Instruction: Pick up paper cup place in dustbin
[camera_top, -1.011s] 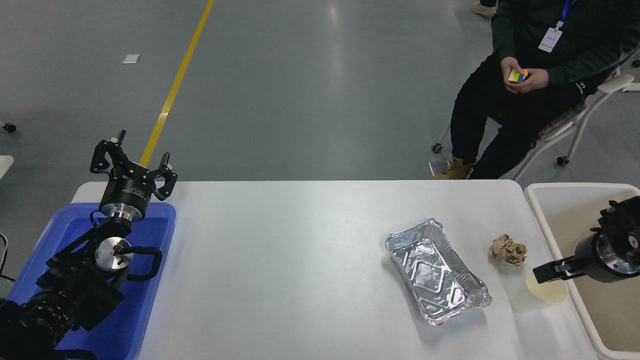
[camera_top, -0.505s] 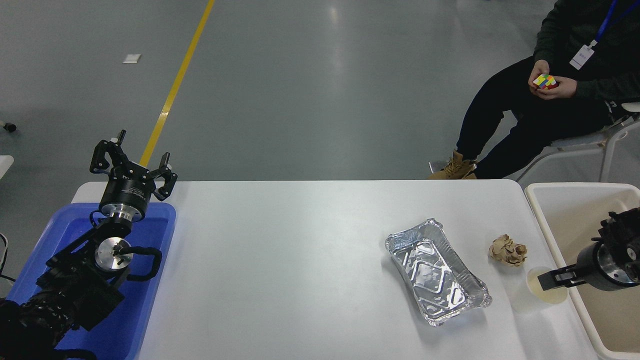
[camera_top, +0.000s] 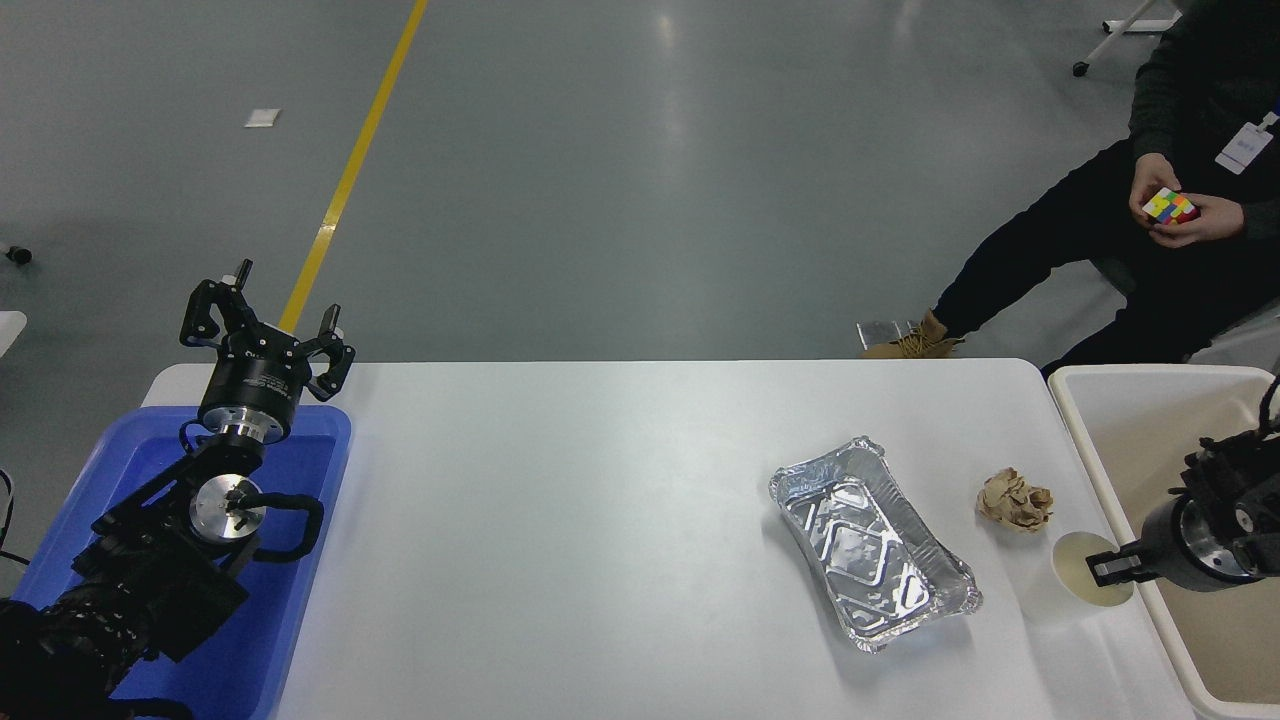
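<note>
The cup (camera_top: 1085, 580) stands upright on the counter (camera_top: 600, 520) near its right edge, just beside the bin (camera_top: 1090, 440). The right gripper (camera_top: 1112, 568) reaches in from the cup's right, one finger over the rim (its spread I cannot tell). The left gripper (camera_top: 265, 335), parked far left, is spread wide.

The left claw (camera_top: 268, 325) points up and away from the camera, its black fingers spread wide apart, on a silver-and-black wrist that rises from the folded left arm behind and below it. The right claw (camera_top: 1112, 567) reaches in from the right edge, pointing leftward; only one dark finger shows ahead of its round silver wrist, so its grip cannot be judged.
</note>
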